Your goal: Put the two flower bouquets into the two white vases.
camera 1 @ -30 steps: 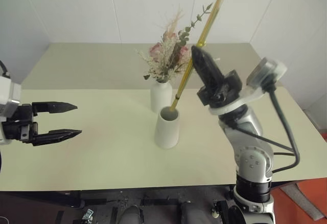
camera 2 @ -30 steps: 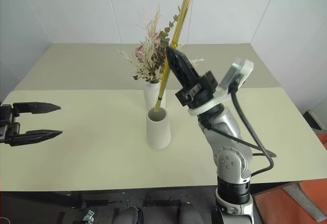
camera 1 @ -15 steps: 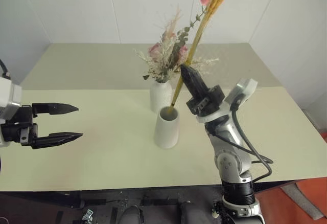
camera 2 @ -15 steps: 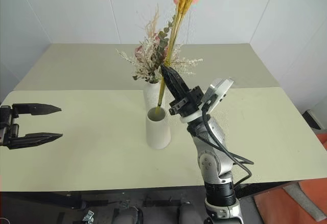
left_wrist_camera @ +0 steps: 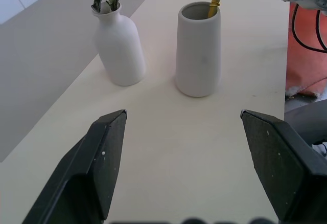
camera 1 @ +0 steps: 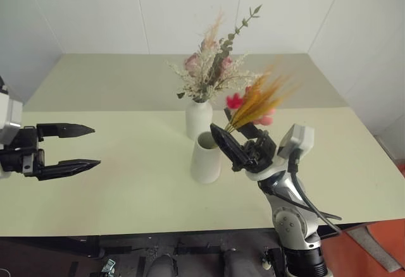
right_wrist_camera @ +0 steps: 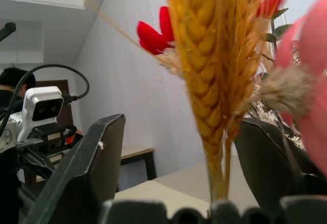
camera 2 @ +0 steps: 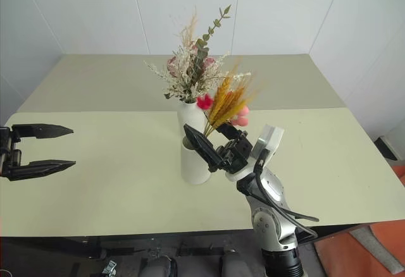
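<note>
The slim orange wheat-like bunch with pink-red blooms [camera 2: 226,102] is standing with its tan stem inside the matte white cone-shaped ceramic vase [camera 2: 192,164], leaning toward two o'clock. The right hand [camera 2: 215,150], fingers spread wide around the stem, is gripping nothing; the left hand [camera 1: 85,145], at nine o'clock on the table [camera 1: 126,182], is hovering open and empty. The bushy rose-and-eucalyptus bunch [camera 2: 193,68] is filling the narrow-necked white bottle vase [camera 1: 198,118] at twelve o'clock

Bushy rose bouquet [camera 1: 212,68] upright in bottle vase [camera 1: 199,118]; orange wheat bunch [camera 1: 256,102] leaning in cone vase [camera 1: 206,157] (vases side by side).
</note>
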Tool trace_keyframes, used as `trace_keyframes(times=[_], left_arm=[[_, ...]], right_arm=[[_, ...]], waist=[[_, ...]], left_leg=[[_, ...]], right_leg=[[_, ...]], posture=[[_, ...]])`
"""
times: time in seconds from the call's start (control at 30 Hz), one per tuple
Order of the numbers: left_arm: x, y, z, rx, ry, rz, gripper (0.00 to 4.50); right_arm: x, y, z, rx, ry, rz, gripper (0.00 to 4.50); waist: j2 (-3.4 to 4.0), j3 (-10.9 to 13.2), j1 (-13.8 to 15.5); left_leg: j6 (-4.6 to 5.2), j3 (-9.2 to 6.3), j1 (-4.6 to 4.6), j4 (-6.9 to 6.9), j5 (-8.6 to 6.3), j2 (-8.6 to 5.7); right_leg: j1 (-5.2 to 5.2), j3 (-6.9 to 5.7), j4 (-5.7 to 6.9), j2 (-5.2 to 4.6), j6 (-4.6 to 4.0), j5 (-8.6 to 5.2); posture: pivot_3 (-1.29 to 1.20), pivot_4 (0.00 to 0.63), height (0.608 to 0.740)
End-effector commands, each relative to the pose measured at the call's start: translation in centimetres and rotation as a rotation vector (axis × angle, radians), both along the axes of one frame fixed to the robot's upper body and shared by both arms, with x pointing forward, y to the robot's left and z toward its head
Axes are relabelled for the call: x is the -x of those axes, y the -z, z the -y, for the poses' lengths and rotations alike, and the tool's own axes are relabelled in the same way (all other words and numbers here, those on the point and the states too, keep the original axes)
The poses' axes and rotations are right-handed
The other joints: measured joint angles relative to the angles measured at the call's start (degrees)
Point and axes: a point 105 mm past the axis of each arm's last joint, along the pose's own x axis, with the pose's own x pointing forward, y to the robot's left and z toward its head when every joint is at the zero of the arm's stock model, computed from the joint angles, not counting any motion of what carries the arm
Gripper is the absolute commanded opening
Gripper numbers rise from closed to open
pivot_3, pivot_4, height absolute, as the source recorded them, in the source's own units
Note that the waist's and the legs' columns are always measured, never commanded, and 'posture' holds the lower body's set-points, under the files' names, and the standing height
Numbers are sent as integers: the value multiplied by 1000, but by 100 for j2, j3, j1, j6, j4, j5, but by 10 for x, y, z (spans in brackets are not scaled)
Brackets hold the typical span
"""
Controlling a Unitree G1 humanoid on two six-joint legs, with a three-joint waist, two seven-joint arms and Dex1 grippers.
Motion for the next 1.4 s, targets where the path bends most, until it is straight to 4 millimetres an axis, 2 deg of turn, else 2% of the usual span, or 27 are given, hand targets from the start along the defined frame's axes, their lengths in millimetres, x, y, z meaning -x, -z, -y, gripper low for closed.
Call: trace_keyframes(times=[0.03,0.13,0.27,0.37,0.47,0.6,0.67,0.77,0.9,1.03,1.23,1.3,1.4], left_arm=[[-1,-8,1,-14,5,39,3876],[-2,-7,0,-16,4,40,3876],[-2,-7,0,-18,3,40,3876],[-1,-7,1,-21,3,39,3876],[-1,-7,1,-23,2,41,3876],[2,-8,-1,-30,-9,41,3876],[3,-8,-2,-31,-16,42,3876],[3,-8,-4,-32,-25,41,3876],[5,-6,-7,-34,-36,25,3876],[6,-4,-9,-43,-40,6,3876],[4,-2,-15,-52,-67,-17,3876],[6,1,-18,-73,-78,-38,3876],[11,-12,-11,-80,-42,-40,3876]], right_arm=[[3,-6,13,87,83,73,4463],[3,0,30,175,94,76,4463],[8,-4,67,306,108,69,4463],[11,1,94,521,148,99,4463],[12,4,136,708,174,-26,4463],[17,-7,195,873,293,-114,4463],[21,-13,215,917,335,-135,4463],[22,-19,234,993,401,-146,4463],[27,-20,251,1120,442,-188,4463],[31,-25,254,1172,451,-192,4463],[39,-32,242,1153,406,-162,4463],[35,-26,239,1120,371,-195,4463],[31,-24,237,1102,316,-234,4463]], waist=[[0,0,1],[-1,0,11],[-2,0,29],[-4,-1,43],[-2,0,39],[-2,0,45],[-3,-1,29],[-3,0,3],[-2,0,8],[-2,0,12],[-2,0,11],[-2,0,0],[-5,0,-5]], left_leg=[[0,0,0,0,0,0],[0,0,-1,0,0,0],[0,1,-2,0,0,-3],[0,1,1,0,0,-3],[0,5,4,0,0,-1],[1,7,6,1,0,-5],[1,7,8,0,0,-3],[1,8,14,0,0,0],[1,16,17,0,0,-1],[1,17,15,0,0,-1],[0,17,18,0,0,0],[0,17,18,0,0,0],[0,18,18,0,-1,0]], right_leg=[[0,0,-1,0,0,0],[0,0,-1,1,0,-1],[3,0,-3,-2,0,-1],[7,0,-4,-2,1,-1],[8,4,-4,1,1,-2],[13,6,-7,-3,1,-2],[15,5,-8,-1,1,-2],[18,6,-7,2,2,-3],[18,13,-7,1,5,-4],[16,13,-7,0,4,-5],[18,13,-6,1,6,-6],[18,13,-6,1,7,-6],[18,14,-7,1,6,-6]], posture=[[0,150,740],[0,150,740],[0,150,740],[0,150,740],[0,150,740],[0,150,740],[0,150,740],[0,150,740],[0,150,740],[0,150,740],[0,150,740],[0,150,740],[0,150,740]])
